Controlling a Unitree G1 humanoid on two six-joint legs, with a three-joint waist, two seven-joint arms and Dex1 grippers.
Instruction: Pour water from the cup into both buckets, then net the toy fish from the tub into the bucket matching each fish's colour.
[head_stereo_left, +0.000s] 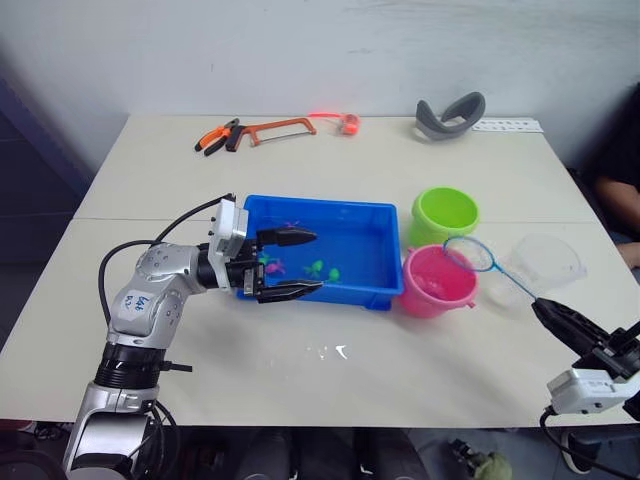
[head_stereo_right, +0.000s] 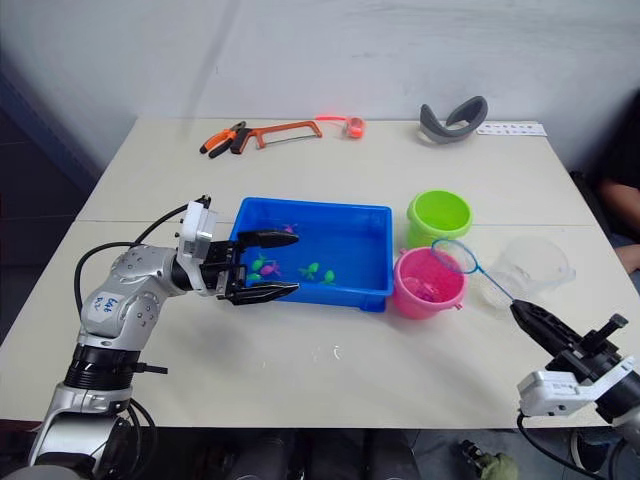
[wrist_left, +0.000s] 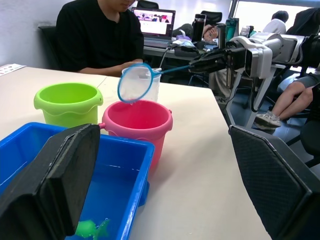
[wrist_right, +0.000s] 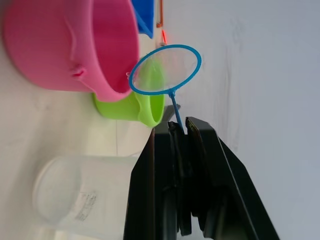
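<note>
At right of frame, the right hand (head_stereo_left: 549, 313) clenches the blue-rimmed mesh net (head_stereo_left: 470, 254), hoop poised over the round pink plastic bucket (head_stereo_left: 437, 282), likely to drop a pink fish. The left hand (head_stereo_left: 297, 264), released, hovers above the shallow blue plastic tub (head_stereo_left: 375, 213) edge.

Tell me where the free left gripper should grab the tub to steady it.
Take the blue tub's near-left rim, coming from its left side. The raised rim gives a lip to pinch, and the open left gripper already hovers near that corner, well away from the pink bucket at the tub's right end.

Beige table (head_stereo_left: 300, 370), tub (head_stereo_left: 385, 255), buckets (head_stereo_left: 437, 283), cup (head_stereo_left: 548, 262), hacksaw (head_stereo_left: 283, 127), perhaps pliers (head_stereo_left: 218, 138)
</note>
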